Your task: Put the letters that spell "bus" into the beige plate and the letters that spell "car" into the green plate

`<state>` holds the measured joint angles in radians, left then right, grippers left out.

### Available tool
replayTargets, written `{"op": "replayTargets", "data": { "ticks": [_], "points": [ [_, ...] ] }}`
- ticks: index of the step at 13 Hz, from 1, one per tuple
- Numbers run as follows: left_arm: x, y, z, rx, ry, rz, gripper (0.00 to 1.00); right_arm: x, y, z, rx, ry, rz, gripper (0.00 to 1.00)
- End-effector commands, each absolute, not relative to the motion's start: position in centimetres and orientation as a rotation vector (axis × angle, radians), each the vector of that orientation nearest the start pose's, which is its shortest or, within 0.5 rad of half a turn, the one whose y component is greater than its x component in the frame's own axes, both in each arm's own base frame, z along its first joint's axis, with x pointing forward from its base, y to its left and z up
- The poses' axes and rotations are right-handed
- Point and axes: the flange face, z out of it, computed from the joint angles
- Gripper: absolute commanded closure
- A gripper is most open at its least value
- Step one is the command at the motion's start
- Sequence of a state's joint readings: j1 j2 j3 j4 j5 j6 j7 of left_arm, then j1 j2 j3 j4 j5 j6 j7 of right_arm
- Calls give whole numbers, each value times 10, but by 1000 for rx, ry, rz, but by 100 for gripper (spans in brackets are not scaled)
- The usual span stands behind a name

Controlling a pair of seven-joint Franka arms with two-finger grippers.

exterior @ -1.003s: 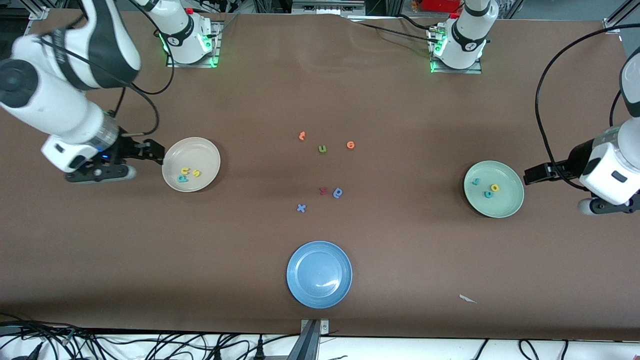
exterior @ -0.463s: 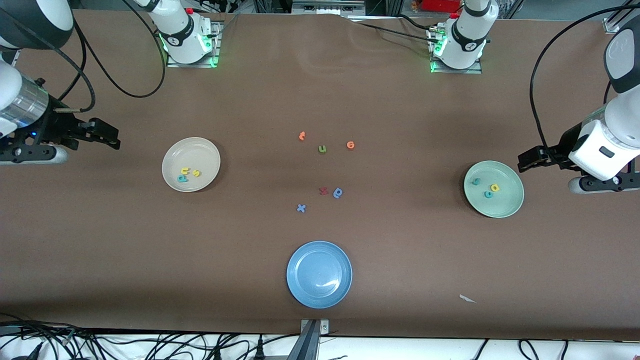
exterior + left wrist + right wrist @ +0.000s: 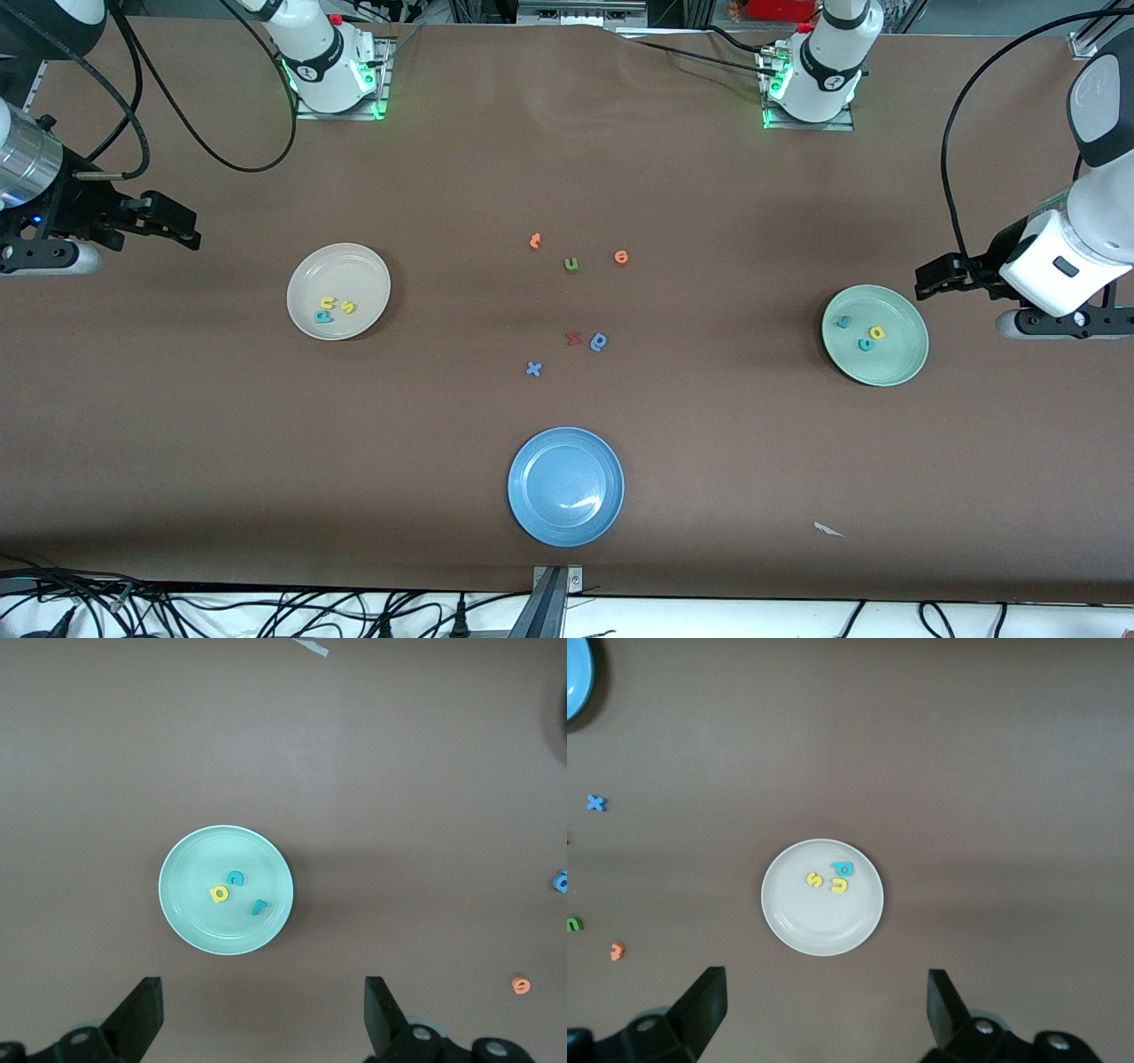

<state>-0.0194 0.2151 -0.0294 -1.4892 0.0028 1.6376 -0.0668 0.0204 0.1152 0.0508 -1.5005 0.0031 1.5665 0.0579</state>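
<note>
Letters "b", "u", "s" (image 3: 333, 308) lie in the beige plate (image 3: 359, 266); "c", "a", "r" (image 3: 863, 334) in the green plate (image 3: 899, 365). Left gripper (image 3: 926, 285) and right gripper (image 3: 182, 228) hover aside, jaws wide, empty. Only a careless sweep might scatter letters.

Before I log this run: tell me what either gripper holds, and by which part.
Nothing. Left gripper and right gripper both stand with jaws open and empty.
</note>
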Motion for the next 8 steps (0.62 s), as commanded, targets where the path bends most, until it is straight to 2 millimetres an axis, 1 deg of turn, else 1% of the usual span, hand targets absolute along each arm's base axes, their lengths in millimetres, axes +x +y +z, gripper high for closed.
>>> {"op": "replayTargets", "data": {
  "ticks": [1, 2, 5, 8],
  "points": [
    [620, -31, 551, -3151, 25, 80, 0, 583, 29, 600, -3129, -10, 97, 0],
    [621, -30, 552, -3144, 50, 75, 0, 583, 29, 601, -3132, -12, 97, 0],
    [620, -40, 553, -3144, 79, 73, 0, 584, 28, 600, -3135, -2, 97, 0],
    [619, -43, 556, -3144, 79, 68, 0, 584, 29, 602, -3164, -9, 90, 0]
  ]
}}
